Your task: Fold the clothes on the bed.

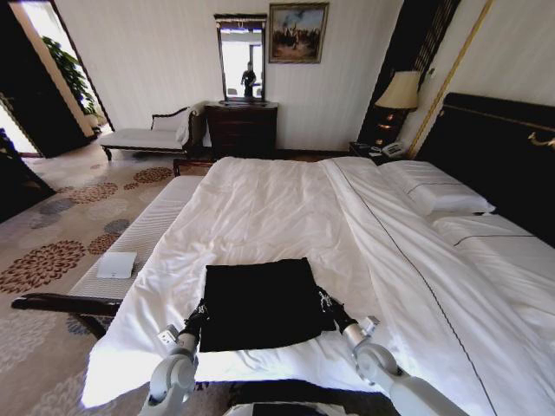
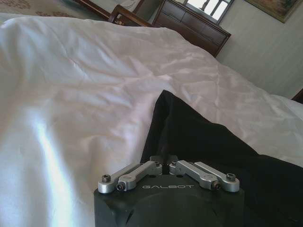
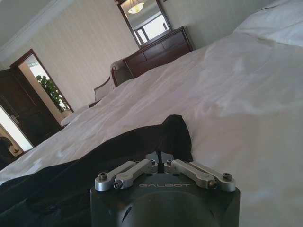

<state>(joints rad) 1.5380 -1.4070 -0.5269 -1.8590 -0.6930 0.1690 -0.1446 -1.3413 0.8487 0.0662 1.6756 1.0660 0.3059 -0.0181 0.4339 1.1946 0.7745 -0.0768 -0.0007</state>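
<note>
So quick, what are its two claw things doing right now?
Left end effector: shut on the black T-shirt, pinching its near left edge.
Right end effector: shut on the black T-shirt, pinching its near right edge.

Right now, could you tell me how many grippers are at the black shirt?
2: the left gripper at the black shirt's left edge, the right gripper at its right edge, both pinching fabric.
</note>
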